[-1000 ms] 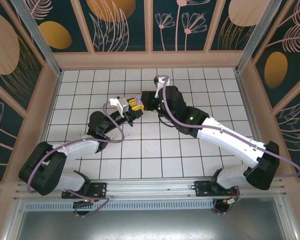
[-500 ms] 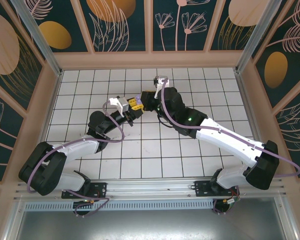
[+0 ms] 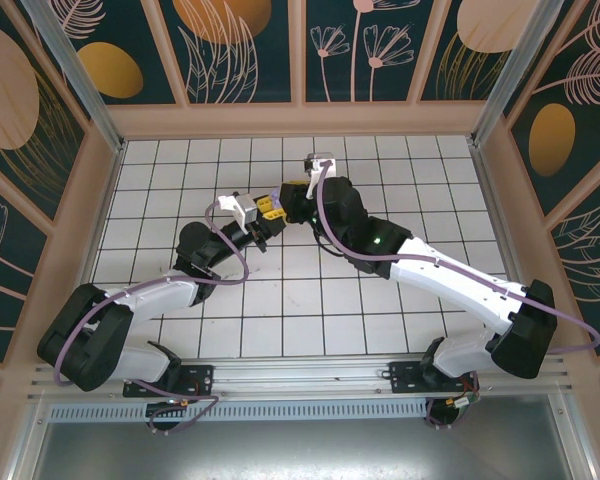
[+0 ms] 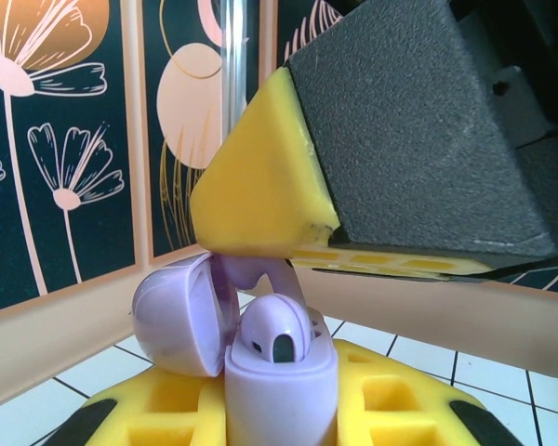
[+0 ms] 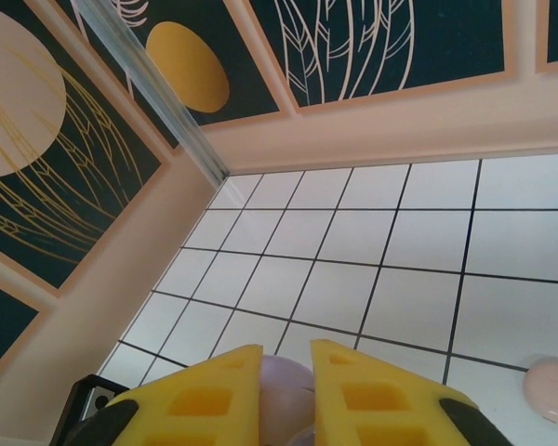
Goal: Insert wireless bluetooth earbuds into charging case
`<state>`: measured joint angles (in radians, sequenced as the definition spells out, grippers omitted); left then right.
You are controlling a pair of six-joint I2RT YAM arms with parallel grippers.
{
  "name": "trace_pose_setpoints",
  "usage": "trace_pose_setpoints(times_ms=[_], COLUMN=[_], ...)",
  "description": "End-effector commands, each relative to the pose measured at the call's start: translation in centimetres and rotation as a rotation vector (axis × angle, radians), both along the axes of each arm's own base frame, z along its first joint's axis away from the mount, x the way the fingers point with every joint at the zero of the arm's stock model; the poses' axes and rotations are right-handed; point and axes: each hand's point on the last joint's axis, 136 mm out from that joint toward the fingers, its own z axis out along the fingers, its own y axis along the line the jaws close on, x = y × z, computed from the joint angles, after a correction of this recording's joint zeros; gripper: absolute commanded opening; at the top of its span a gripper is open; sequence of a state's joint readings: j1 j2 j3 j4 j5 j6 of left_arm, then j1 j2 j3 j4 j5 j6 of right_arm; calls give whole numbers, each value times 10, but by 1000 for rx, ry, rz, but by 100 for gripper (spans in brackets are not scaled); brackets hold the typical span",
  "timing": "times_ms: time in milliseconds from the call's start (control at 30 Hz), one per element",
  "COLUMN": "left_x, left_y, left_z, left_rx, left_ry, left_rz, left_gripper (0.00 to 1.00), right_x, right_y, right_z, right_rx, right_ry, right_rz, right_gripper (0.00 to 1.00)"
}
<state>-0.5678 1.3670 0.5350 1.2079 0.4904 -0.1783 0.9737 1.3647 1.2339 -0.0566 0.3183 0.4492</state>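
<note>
Left gripper (image 4: 279, 413): pressed together on the lower body of the charging case (image 4: 279, 390), holding it upright above the counter (image 5: 418, 279), left of centre.
Charging case: lilac. The lid (image 4: 181, 316) is swung open to the left, and one seated earbud (image 4: 274, 330) is in its well.
Second earbud (image 4: 256, 271): lilac, at the case mouth, touching the underside of a yellow pad.
Right gripper (image 5: 286, 360): just beyond the case, fingers nearly together with a lilac shape between them. Cannot tell whether it is pinched or freed.
Handling, judged: very light, rigid and glossy, so apt to slip. Pinch the bud by its head with the stem free, and hold the case by its base, clear of the lid.
Pink item (image 5: 551, 379): on the counter near the right gripper, too cropped to identify.
</note>
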Motion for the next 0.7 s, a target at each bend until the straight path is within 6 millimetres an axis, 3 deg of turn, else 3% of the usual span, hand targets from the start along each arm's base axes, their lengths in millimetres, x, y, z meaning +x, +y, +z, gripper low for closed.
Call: trace_pose_setpoints(times_ms=[0, 300, 667], left_x=[-14, -15, -16], left_y=[0, 1, 0], left_z=[36, 33, 30], left_rx=[-64, -62, -59], left_ry=[-114, -106, -104], left_rz=[-40, -42, -46], left_gripper=[0, 0, 0], right_x=[-5, 0, -1], right_y=[6, -2, -11], right_z=[-21, 17, 55], right_rx=[-55, 22, 116], right_ry=[42, 9, -23], right_rz=[18, -4, 16], right_gripper=[25, 50, 68])
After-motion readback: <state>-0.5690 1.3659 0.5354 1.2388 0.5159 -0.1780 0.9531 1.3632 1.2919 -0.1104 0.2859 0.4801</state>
